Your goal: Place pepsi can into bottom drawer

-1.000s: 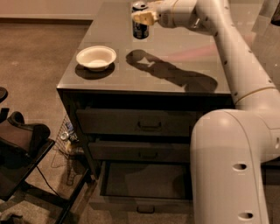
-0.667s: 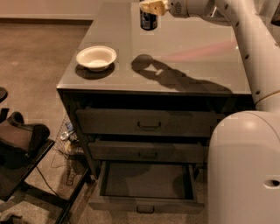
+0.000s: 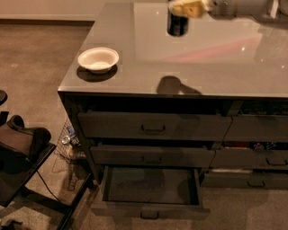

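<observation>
You see the gripper (image 3: pixel 181 9) at the top edge, its fingers (image 3: pixel 192 8) pinching the pepsi can (image 3: pixel 176 26) above the worktop (image 3: pixel 216 67); the bottom drawer (image 3: pixel 150 187) stands open.

I see a dim, warm-toned scene. The light comes from above the counter top (image 3: pixel 135 76), and a little from behind it. The gripper (image 3: pixel 186 8) is at the top edge, above the near part of this counter top, and it is closed on the pepsi can (image 3: pixel 177 24). It throws one dark shadow near the front edge. The white bowl (image 3: pixel 98 59) on the left corner has a soft shadow toward the front. Pale glare and a pinkish streak lie on the glossy far half. Below the counter top the open bottom drawer (image 3: pixel 148 210) is shaded inside. Everything looks slightly soft and grainy.
</observation>
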You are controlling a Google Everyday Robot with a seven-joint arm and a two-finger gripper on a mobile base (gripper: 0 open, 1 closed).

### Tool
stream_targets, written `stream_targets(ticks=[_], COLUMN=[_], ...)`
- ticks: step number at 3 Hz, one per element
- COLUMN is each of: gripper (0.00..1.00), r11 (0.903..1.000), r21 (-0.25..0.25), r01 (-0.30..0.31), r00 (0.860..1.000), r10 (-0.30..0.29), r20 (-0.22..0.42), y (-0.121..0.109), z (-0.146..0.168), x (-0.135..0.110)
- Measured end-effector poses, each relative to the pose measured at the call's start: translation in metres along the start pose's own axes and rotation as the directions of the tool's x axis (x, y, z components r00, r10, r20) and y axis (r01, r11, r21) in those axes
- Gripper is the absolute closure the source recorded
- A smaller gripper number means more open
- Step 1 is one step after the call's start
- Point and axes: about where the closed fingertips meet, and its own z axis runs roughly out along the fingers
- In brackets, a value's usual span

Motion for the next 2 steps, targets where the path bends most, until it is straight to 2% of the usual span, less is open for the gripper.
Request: stream_targets(ticks=[1,2], gripper=[1.0,1.0], r11=[0.9976,0.9871], r21=[-0.069,-0.16], r01=[0.011,0.005], r00=[1.0,0.999], r10=[-0.012,-0.01], r20=[-0.021,-0.032], y=[0.044,0.085], z=[-0.046,-0.074], x=[0.016,0.037])
